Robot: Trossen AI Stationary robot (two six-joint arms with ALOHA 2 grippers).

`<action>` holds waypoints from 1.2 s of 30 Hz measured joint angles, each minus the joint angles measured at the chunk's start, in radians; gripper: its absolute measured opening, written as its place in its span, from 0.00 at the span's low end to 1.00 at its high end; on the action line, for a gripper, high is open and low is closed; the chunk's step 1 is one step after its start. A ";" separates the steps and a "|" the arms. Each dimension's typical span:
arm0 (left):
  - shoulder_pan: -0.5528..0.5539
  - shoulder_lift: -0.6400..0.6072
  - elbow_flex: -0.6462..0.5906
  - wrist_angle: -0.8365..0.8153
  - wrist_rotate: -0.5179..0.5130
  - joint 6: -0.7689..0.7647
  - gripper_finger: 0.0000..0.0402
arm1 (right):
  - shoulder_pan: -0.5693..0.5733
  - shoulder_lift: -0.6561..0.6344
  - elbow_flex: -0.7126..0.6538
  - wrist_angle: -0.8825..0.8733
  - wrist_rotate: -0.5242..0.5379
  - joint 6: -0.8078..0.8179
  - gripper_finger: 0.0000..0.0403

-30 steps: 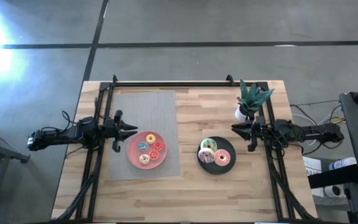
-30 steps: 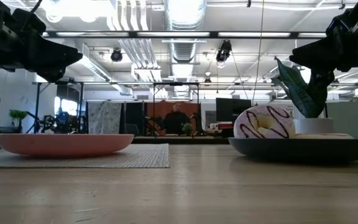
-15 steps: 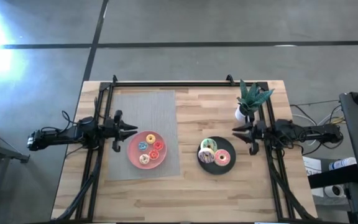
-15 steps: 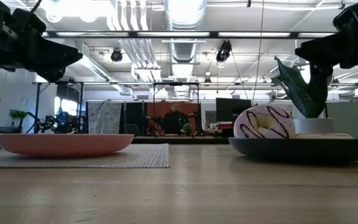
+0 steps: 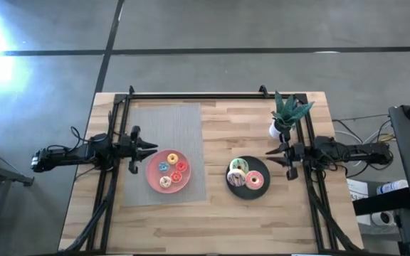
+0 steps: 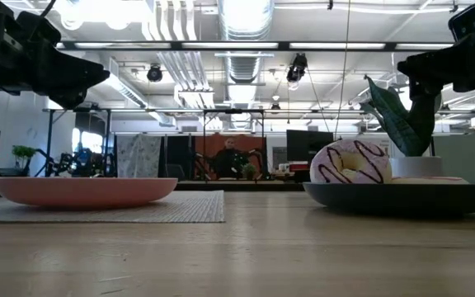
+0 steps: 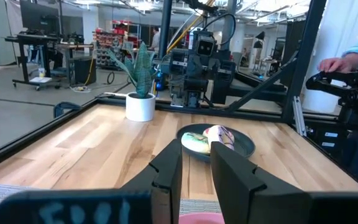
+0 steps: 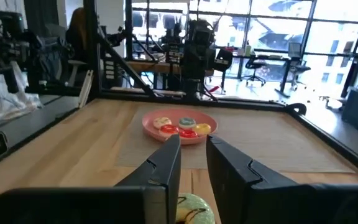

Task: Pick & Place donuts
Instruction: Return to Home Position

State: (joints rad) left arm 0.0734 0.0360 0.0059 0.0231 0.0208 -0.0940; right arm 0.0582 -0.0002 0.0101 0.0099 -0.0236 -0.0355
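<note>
Five small donuts lie on the pink plate, three larger donuts on the black plate; left gripper and right gripper flank these plates, both released and empty; low view hides the small donuts behind the pink plate's rim.

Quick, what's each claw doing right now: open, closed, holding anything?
Left claw: open a little, holding nothing.
Right claw: open a little, holding nothing.
</note>
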 joint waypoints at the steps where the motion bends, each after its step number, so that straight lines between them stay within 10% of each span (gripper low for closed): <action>1: 0.000 0.000 0.000 0.000 0.000 0.000 0.15 | 0.000 0.000 0.000 0.001 0.000 0.013 0.17; 36: 0.000 0.000 0.004 -0.001 0.001 0.000 0.15 | 0.000 0.023 0.000 0.001 0.000 0.035 0.18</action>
State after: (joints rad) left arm 0.0734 0.0360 0.0097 0.0219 0.0216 -0.0940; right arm 0.0586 0.0223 0.0097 0.0105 -0.0239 -0.0002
